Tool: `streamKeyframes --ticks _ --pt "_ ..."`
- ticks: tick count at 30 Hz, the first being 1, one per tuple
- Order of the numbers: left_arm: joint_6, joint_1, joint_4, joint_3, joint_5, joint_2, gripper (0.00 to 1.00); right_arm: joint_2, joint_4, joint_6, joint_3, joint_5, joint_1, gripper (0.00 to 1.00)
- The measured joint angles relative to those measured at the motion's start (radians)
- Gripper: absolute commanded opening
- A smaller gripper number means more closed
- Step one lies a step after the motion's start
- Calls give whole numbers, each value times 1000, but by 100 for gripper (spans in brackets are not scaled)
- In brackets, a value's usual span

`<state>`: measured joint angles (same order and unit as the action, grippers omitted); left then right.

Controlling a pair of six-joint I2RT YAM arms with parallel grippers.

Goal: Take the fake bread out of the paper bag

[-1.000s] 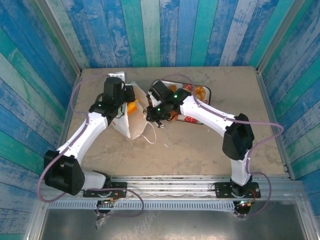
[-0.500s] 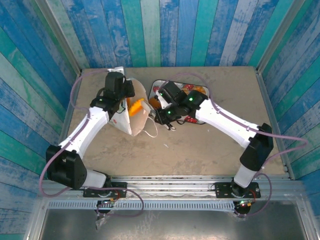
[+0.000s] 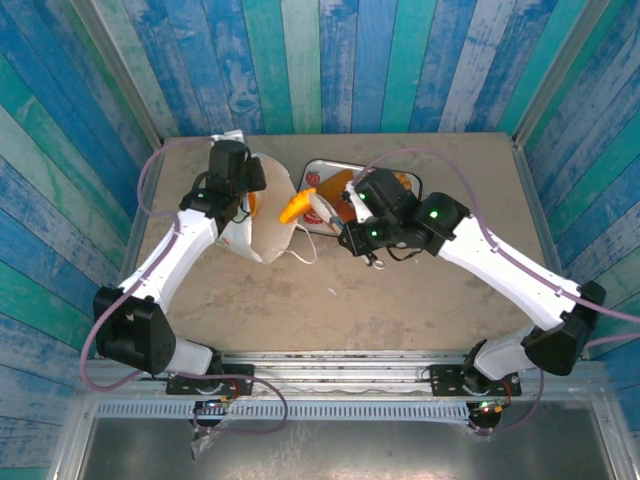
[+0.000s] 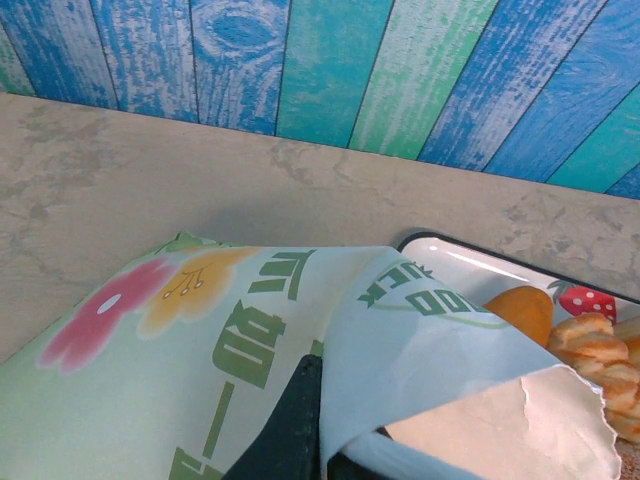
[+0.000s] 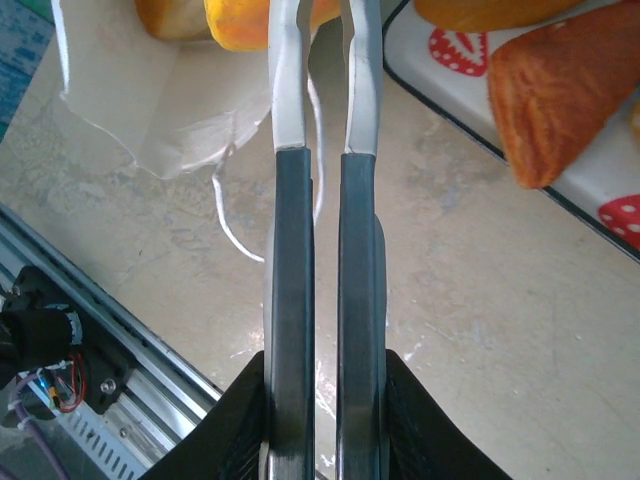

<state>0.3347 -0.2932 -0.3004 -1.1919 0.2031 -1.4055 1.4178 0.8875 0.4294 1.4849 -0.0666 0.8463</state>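
you're carrying one fake bread [image 3: 293, 208] out of the bag. right gripper [image 5: 315, 30] is clamping its long fingers nearly together on the orange piece, hanging between the paper bag [image 3: 262, 232] mouth and the tray [image 3: 328, 170]. left gripper [image 3: 237, 196] is pinching the bag's rim, jaws together on the paper. other bread pieces are lying on the tray. swing this one over a bare tray patch, clearing the bag's rim, lower, then release. go slow, the grip is looking thin.
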Motion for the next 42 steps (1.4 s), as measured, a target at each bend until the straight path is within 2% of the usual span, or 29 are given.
streamKeyframes --ticks 6,10,21,34,42 --pt "0 4 -9 0 4 0 7 -95 3 18 -43 39 -79 2" --pt "0 4 -10 0 3 0 7 -131 -14 31 -100 58 -165 2" --pt "0 4 -10 1 -4 0 7 -127 -114 50 -243 83 -336 4" --pt "0 4 -8 5 -22 0 7 87 -277 15 -224 59 -358 4" --pt "0 4 -8 5 -23 0 7 160 -340 -5 -208 36 -358 4"
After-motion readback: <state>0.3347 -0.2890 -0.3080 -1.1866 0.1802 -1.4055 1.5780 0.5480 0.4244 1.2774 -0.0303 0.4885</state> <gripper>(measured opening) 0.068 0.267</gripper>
